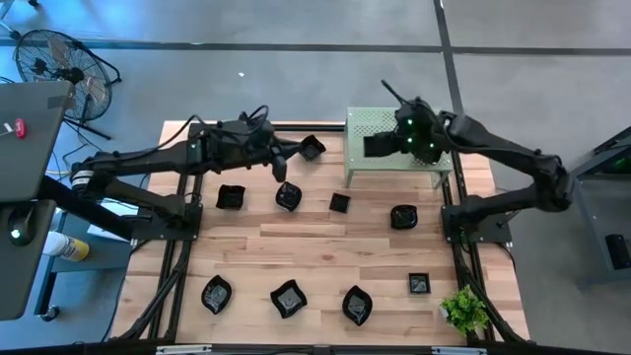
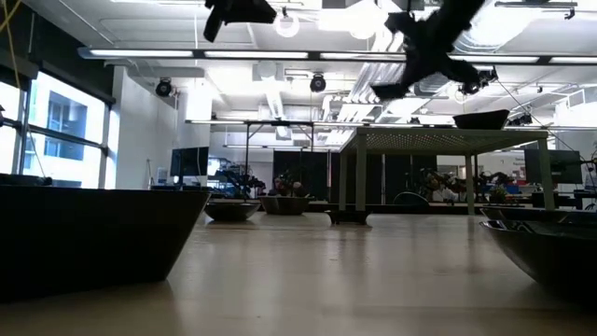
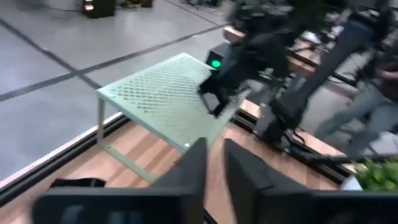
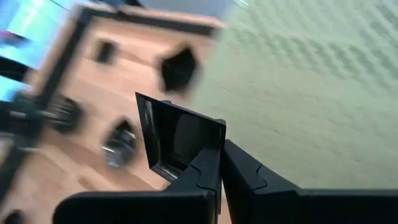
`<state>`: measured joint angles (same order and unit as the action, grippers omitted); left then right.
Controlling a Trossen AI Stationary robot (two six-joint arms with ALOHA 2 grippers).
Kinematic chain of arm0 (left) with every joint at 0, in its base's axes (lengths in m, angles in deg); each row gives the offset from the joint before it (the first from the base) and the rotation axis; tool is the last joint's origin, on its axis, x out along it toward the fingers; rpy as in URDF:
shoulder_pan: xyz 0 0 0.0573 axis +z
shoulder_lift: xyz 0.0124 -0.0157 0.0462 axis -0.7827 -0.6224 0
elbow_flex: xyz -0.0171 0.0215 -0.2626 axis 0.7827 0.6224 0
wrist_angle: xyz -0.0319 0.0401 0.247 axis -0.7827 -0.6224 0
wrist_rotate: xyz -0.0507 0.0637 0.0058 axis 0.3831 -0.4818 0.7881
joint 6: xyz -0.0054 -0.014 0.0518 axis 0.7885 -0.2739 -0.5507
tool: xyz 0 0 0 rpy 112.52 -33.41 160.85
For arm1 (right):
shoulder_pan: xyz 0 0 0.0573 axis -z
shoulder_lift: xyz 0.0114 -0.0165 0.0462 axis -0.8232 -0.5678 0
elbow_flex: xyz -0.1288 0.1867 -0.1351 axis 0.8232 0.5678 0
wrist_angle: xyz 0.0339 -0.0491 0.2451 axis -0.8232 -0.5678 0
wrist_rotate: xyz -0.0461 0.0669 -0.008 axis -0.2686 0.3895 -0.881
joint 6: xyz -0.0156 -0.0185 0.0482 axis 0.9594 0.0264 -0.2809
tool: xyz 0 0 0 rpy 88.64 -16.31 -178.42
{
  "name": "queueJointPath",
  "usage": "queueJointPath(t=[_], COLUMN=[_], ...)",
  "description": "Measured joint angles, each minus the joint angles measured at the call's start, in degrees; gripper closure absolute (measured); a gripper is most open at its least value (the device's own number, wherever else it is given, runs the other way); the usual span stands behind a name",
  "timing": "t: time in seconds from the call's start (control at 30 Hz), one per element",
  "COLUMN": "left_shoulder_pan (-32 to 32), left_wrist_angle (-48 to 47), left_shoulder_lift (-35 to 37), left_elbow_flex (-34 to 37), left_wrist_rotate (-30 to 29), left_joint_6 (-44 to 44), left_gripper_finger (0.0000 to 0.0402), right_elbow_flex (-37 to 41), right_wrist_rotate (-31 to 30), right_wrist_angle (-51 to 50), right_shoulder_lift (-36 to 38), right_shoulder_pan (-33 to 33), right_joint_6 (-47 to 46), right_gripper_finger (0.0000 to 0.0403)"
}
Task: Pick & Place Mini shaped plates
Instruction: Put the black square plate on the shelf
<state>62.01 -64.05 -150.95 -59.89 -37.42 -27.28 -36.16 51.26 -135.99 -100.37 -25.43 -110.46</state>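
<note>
Right gripper [image 4: 219,163] was clamped on a square plate [image 4: 177,140] above the green stand [image 1: 394,148], probably for placing. Left gripper [image 3: 214,165]: fingers nearly together, empty.

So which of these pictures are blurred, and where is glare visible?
Right wrist view: the wooden table and pale green perforated stand smear with motion, while the square glossy black plate in the right gripper stays sharp. Left wrist view: the far arm blurs. Low view: ceiling lamps glare.

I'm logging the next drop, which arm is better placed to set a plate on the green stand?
Right: the right gripper, shut on a square plate, is above the green stand.
</note>
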Motion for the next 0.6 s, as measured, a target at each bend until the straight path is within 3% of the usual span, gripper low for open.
queueJointPath(t=[0.07,0.2,0.3,0.6], left_shoulder_pan=[0.0,0.0,0.0,0.0], left_wrist_angle=[2.1,6.3,7.7,7.5], left_shoulder_lift=[0.0,0.0,0.0,0.0], left_elbow_flex=[1.8,6.2,8.3,9.5], left_wrist_rotate=[1.4,1.6,2.4,3.1], left_joint_6=[-0.1,0.4,1.6,2.0], left_gripper_finger=[0.0391,0.0379,0.0393,0.0400], right_elbow_flex=[0.3,0.3,0.3,0.4], right_wrist_rotate=[1.8,4.7,7.0,13.0], right_wrist_angle=[-2.0,-2.1,-4.0,-4.3], right_shoulder_lift=[-0.3,-1.3,-2.9,-6.7], right_shoulder_pan=[3.2,8.5,11.5,13.3], right_joint_6=[1.5,4.4,5.5,5.0], right_gripper_finger=[0.0395,0.0398,0.0399,0.0395])
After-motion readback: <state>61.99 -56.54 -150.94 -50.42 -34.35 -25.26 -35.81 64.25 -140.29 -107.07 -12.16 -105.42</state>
